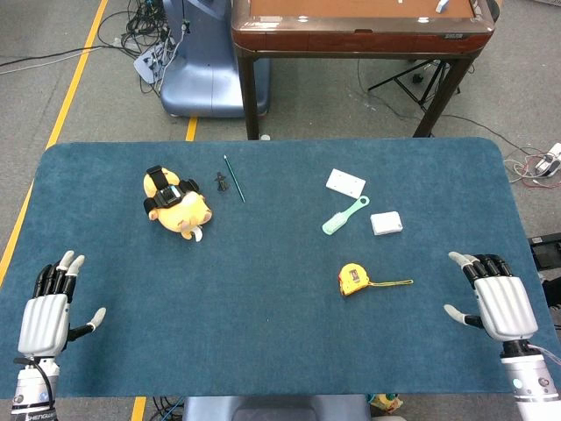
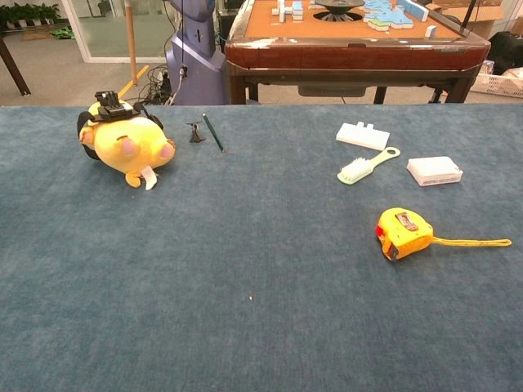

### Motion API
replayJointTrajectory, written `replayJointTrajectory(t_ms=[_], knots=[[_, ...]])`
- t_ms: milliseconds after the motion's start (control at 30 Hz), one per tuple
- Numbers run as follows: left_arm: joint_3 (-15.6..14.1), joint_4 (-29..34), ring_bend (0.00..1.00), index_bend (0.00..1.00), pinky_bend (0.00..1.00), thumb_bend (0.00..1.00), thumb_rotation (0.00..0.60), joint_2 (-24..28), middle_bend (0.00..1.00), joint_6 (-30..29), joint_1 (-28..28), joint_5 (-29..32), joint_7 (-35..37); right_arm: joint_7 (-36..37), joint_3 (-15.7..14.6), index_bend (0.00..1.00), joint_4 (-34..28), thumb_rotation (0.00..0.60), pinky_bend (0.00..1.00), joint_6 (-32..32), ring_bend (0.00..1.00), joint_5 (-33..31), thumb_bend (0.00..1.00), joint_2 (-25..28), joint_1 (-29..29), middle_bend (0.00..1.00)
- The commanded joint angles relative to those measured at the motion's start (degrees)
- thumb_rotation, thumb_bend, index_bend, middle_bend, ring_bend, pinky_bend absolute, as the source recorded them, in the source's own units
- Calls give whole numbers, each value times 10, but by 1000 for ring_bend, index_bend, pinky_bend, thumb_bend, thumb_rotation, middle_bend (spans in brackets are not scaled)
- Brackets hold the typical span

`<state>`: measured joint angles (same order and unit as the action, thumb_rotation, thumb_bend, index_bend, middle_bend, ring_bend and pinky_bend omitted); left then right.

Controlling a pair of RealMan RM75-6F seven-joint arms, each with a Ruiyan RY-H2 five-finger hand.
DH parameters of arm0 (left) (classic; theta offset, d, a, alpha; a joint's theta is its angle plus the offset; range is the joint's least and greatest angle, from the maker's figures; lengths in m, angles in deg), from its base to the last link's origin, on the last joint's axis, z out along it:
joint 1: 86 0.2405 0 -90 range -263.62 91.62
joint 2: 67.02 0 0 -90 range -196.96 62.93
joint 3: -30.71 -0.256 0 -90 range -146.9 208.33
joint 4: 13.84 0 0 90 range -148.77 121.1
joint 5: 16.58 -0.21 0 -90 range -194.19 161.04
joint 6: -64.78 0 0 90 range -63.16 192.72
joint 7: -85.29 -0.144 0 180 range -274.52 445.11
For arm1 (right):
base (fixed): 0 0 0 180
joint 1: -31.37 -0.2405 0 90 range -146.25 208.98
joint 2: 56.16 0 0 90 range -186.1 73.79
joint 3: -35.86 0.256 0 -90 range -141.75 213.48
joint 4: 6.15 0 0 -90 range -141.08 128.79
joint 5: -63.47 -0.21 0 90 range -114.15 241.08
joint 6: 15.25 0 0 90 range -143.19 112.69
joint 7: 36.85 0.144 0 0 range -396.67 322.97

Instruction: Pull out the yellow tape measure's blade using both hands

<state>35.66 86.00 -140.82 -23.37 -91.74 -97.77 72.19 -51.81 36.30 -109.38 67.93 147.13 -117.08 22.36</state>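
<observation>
Tape measure, yellow, lies on the blue table right of centre, a short strip extending from it toward the right hand. Both that hand and the left hand hover above the near corners, fingers spread, holding nothing.

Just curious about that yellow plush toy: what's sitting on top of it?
A black strap-like harness lies across the yellow plush toy. What it is exactly, and the toy's underside against the blue table, cannot be seen.
</observation>
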Motion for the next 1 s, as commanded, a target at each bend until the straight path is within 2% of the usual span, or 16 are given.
replayJointTrajectory(t_ms=[33,267,500,833,1000], knots=[[0,-1,0,42,11,216,600,-1,0,2,0,2,0,-1,2,222,-2,600,176,-1,229,1,165,1,0,290],[1,-3,0,42,11,215,600,-1,0,3,0,2,3,-11,4,226,-13,600,176,-17,236,4,165,4,-4,300],[0,-6,0,42,11,215,600,-2,0,-1,5,0,12,-29,12,226,-35,600,176,-103,238,-24,165,-2,-47,317],[-5,-2,0,42,11,216,600,4,0,-15,18,-2,15,-57,34,226,19,600,176,-222,238,-92,165,-63,-122,317],[-7,-1,0,42,11,216,600,7,0,-16,22,-3,16,-91,42,226,59,600,176,-237,239,-113,165,-111,-145,301]])
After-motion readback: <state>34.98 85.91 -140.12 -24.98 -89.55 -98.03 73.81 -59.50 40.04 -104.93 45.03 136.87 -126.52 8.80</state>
